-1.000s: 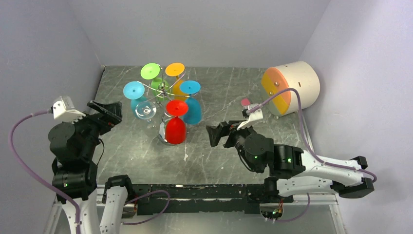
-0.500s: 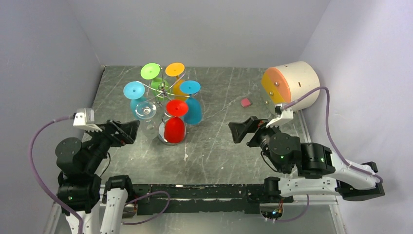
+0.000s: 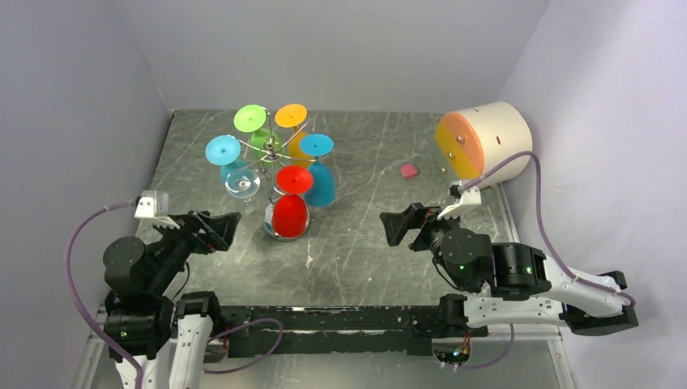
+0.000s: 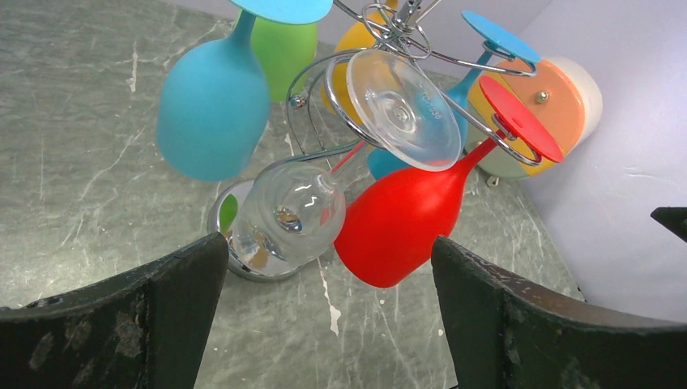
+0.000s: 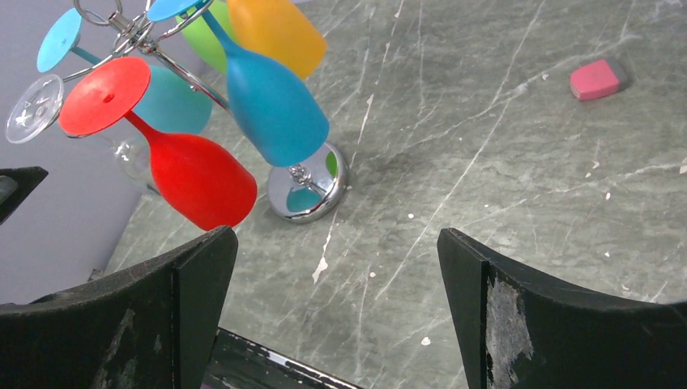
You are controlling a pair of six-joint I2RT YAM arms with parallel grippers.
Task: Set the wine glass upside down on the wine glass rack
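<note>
Both arms hover high, left gripper (image 3: pixel 219 229) and right gripper (image 3: pixel 392 227) (jaws apart, empty) aimed at the wine glass rack (image 3: pixel 272 151).

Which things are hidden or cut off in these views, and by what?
- Left wrist: wine glass rack top, cut off by upper edge; base mostly behind clear glass.
- Right wrist: orange glass foot, cut off by upper edge.
- Top external: left arm, cut off by lower edge.

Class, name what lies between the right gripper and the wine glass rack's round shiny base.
Nothing: only bare grey scratched tabletop separates the right gripper from the silver wire rack's base, as the right wrist view shows.
</note>
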